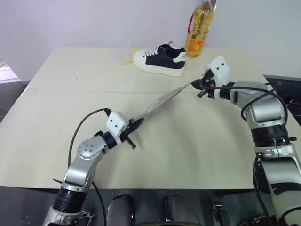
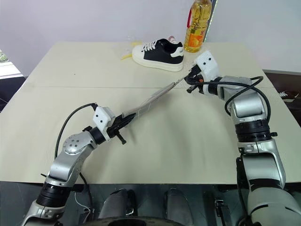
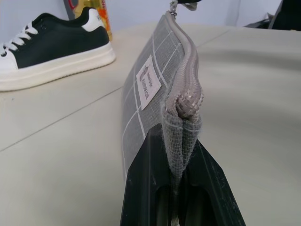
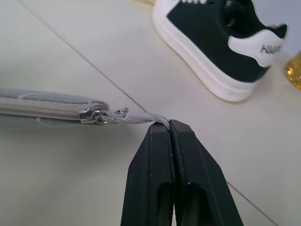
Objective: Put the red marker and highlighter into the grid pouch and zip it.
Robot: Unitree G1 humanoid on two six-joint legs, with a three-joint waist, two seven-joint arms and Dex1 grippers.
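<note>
Pincers both clamped: right pincer (image 4: pixel 170 126) has its fingers pressed together on the zipper pull tab (image 4: pixel 141 117), left pincer (image 3: pixel 182 155) is shut on the opposite end of the grid pouch (image 3: pixel 150 94), fabric bunched between its fingers.

From right pincer outward: tab runs straight off the fingertips to the slider (image 4: pixel 94 114), then the zip seam carries on along the same line, away toward the left arm. So the pouch's long axis lies directly between the two pincers, stretched taut and held up off the desk (image 1: pixel 197 141), edge-on, zip edge uppermost, label side facing the shoe (image 1: pixel 160 59).

Slider sits right at the right-pincer end of the seam & teeth look closed all the way along in the left wrist view, so zip looks done or v. nearly. Any further pull should go along the axis, away from the left pincer, w/ left as anchor.

Red marker & highlighter presumably inside; can't confirm. Bottle (image 1: pixel 199 28) stands past the shoe, close by its heel.
</note>
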